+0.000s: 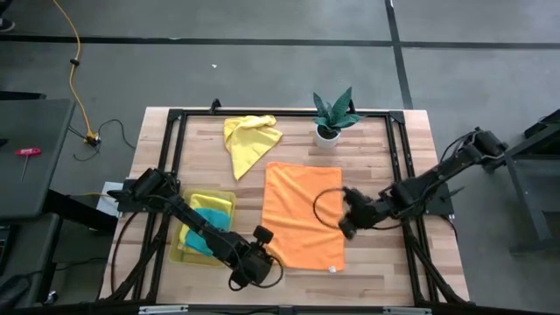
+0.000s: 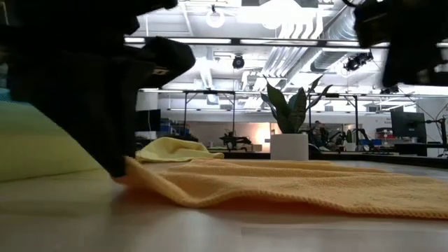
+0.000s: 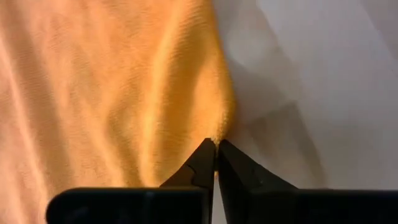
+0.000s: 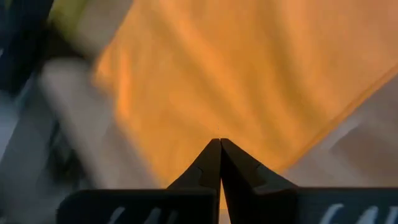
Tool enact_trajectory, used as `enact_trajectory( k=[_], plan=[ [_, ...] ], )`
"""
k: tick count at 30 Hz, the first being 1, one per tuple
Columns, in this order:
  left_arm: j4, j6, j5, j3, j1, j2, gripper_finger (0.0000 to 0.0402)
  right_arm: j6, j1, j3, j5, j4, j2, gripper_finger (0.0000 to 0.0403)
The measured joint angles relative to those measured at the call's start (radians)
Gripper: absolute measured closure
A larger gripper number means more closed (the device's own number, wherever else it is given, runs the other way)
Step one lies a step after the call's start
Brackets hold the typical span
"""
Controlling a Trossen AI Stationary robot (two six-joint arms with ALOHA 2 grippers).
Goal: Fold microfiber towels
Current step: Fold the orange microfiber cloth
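- Both pairs of jaws are closed: the left gripper (image 3: 216, 144) pinches the near left corner of the orange towel (image 1: 302, 214), while the right gripper (image 4: 219, 143) hangs shut over that towel's right edge, holding nothing that can be seen.
- Orange towel lies flat mid-bench (image 1: 376, 254), long axis running from the near edge towards the far edge.
- Yellow plastic tray (image 1: 183, 252), left of it, holds folded yellow (image 1: 213, 203) and teal (image 1: 206, 227) towels.
- Another yellow towel (image 1: 245, 140) lies crumpled at the far side, beside a potted plant (image 1: 332, 115).
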Motion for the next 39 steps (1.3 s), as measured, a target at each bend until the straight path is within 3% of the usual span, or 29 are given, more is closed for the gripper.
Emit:
enact_trajectory(
  k=[3,9,15,19,23,28,32,39],
  plan=[
    [0.002,-0.019,0.023,0.0,0.01,0.0,0.0398,-0.001,0.065,0.0,-0.093,0.054,0.002,0.0403],
    [-0.005,-0.046,0.07,0.0,0.016,0.0,0.04,-0.04,0.188,0.001,-0.114,0.178,0.08,0.0386],
    [-0.011,-0.079,0.105,0.0,0.017,0.0,0.0401,-0.287,0.199,0.008,-0.173,0.301,0.2,0.0294],
    [-0.011,-0.11,0.136,0.0,0.017,0.0,0.0401,-0.511,0.188,0.071,-0.243,0.282,0.318,0.0229],
    [-0.012,-0.139,0.146,0.0,0.017,0.0,0.0401,-0.71,0.204,0.161,-0.251,0.21,0.448,0.0197],
    [-0.01,-0.178,0.165,0.0,0.017,0.0,0.0401,-0.832,0.229,0.279,-0.222,0.075,0.584,0.0193],
    [-0.011,-0.187,0.168,0.0,0.017,0.0,0.0401,-0.837,0.242,0.354,-0.164,-0.035,0.658,0.0201],
    [-0.01,-0.195,0.169,0.0,0.017,0.0,0.0402,-0.827,0.267,0.43,-0.108,-0.094,0.699,0.025]
  ],
)
